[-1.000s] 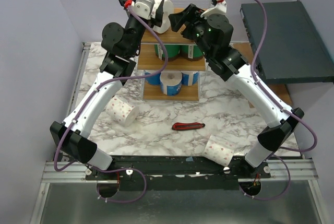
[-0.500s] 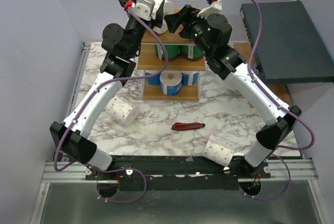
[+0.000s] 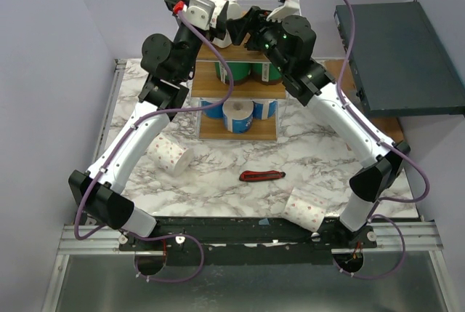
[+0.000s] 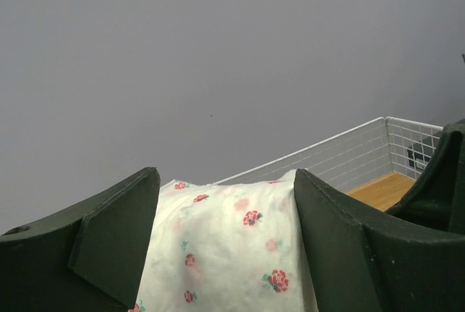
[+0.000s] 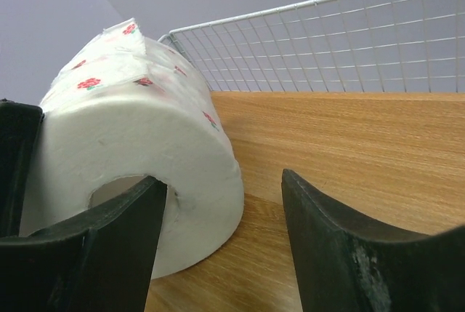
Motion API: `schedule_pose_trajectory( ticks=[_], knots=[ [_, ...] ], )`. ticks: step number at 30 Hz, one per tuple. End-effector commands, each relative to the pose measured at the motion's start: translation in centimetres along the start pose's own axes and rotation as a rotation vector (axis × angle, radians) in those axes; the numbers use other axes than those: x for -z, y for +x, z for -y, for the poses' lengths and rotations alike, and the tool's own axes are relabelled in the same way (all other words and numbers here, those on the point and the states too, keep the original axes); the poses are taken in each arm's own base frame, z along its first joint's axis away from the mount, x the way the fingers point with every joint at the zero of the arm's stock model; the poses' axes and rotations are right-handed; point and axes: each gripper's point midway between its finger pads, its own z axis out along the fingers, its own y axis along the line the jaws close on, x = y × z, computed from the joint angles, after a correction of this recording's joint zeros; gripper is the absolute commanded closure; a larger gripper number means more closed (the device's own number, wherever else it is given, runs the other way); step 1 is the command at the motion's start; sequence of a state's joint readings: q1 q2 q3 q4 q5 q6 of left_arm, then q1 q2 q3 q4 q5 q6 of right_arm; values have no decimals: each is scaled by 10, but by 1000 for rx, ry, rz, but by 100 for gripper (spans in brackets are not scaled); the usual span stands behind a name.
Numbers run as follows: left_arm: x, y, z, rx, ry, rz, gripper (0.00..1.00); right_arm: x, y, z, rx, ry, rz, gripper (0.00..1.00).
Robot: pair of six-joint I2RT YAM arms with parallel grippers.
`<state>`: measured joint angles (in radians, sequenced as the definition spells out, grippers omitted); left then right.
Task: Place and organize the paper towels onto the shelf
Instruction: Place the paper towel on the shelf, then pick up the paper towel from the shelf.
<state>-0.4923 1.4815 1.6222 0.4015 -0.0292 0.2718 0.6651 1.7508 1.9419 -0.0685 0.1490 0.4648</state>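
Note:
My left gripper (image 3: 220, 15) is shut on a white paper towel roll with red dots (image 4: 229, 246), over the top tier of the shelf (image 3: 270, 91). In the right wrist view that roll (image 5: 134, 156) lies on its side on the wooden top tier (image 5: 349, 152). My right gripper (image 5: 221, 181) is open right beside it, one fingertip (image 5: 123, 217) in front of the hollow core, the other to the right of the roll. Green rolls (image 3: 236, 72) fill the middle tier. Blue rolls and a white one (image 3: 238, 116) sit on the bottom tier. Two dotted rolls (image 3: 168, 154) (image 3: 305, 209) lie on the table.
A white wire rail (image 5: 327, 43) fences the back of the top tier. A red-and-black utility knife (image 3: 263, 176) lies on the marble table in front of the shelf. A dark slab (image 3: 407, 57) stands at the right.
My right gripper has moved left along the top tier, up against the roll held by the left gripper, and its jaws have narrowed a little. The left arm has stayed still.

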Motion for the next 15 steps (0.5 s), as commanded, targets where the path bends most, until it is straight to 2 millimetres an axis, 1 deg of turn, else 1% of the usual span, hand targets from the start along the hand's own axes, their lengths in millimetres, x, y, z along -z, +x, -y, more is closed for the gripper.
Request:
schedule_pose_trajectory(
  ticks=[1,4,8,15],
  knots=[
    [7,-8,-10,-12,-21,15,22,-6,14,0,38,-41,-40,35],
    [7,-8,-9,-12,-20,15,22,-6,14,-2,42,-57,-41,42],
    [8,-11,-11,-13,-22,21,22,-1,9,-6,36,-68,-35,54],
    [14,-28,-16,11,-38,57,21,15,-7,-14,5,-82,-24,70]
  ],
)
